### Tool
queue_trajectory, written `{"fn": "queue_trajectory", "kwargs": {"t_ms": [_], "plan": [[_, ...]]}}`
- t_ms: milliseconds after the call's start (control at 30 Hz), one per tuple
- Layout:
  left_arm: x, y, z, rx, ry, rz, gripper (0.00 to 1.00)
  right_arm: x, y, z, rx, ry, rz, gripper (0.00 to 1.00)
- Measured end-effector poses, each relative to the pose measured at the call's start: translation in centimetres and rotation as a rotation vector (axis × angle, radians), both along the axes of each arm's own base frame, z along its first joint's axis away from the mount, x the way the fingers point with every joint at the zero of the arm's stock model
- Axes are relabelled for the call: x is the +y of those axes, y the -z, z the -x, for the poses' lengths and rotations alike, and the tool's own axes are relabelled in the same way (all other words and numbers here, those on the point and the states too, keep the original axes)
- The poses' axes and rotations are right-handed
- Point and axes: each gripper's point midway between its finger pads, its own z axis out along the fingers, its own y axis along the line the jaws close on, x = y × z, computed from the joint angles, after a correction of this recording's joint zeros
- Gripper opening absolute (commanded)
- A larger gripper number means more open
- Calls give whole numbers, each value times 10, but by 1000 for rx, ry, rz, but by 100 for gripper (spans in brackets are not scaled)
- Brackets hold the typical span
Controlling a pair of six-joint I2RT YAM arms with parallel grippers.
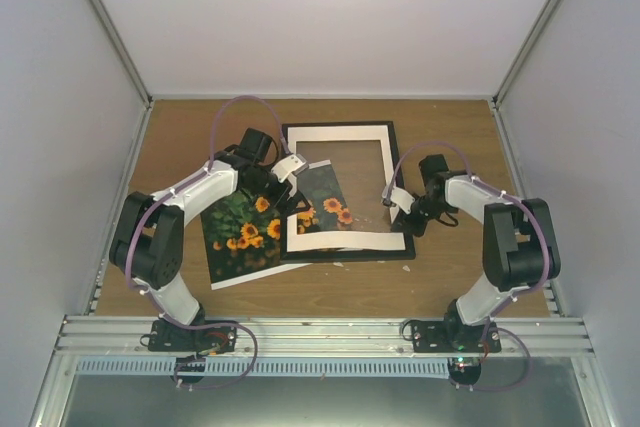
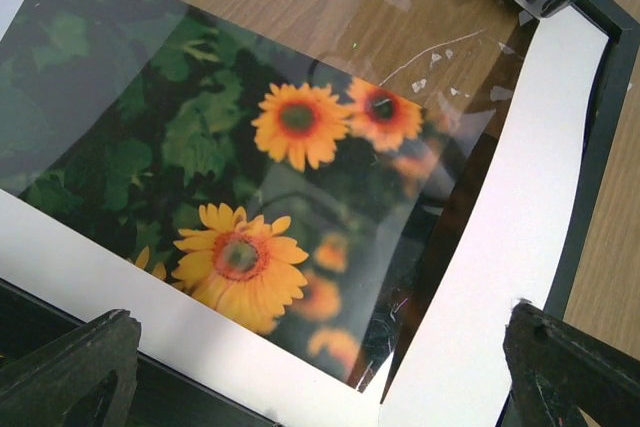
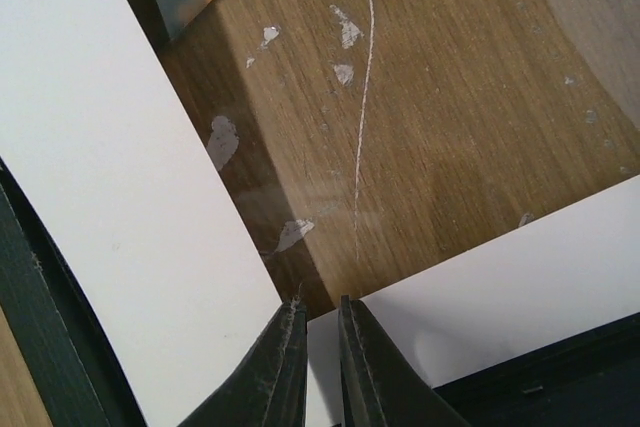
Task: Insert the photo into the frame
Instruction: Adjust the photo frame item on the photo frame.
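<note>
Photo [image 1: 238, 234] is seen flat on the table [image 1: 450, 282], left of the frame [image 1: 340, 125], with its right corner showing in the white mat's [image 1: 345, 243] window. The left gripper [image 1: 288, 197] is held wide apart above that overlap. The right gripper's [image 3: 320, 319] fingers are drawn nearly together at an inner corner of the mat on the frame's right side; whether anything is pinched cannot be told.

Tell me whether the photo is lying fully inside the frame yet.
No: most of the photo lies outside the frame, sticking out past its left side onto the table.
</note>
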Motion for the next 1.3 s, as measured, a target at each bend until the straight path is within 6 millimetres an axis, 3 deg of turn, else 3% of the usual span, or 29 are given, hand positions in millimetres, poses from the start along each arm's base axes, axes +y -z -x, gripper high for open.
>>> {"fn": "queue_trajectory", "kwargs": {"t_ms": [133,267,367,467,733,1100,1200,1300], "plan": [[1,0,0,-8,5,-6,99,1,-6,-5,-7,0,5,19],[4,8,0,-53,29,-53,99,5,-27,-22,-54,-6,-11,21],[3,23,12,-66,65,-112,98,12,-45,-31,-105,-17,-37,21],[-3,37,27,-70,112,-155,98,22,-50,-27,-108,-44,-57,21],[-24,56,55,-116,227,-205,97,42,-34,5,-34,-112,-84,19],[-14,70,53,-177,253,-292,99,34,-8,24,18,-111,-50,19],[-13,62,57,-193,275,-281,99,35,-11,23,22,-107,-56,25],[-11,43,58,-201,264,-233,99,40,-30,7,5,-69,-90,44]]}}
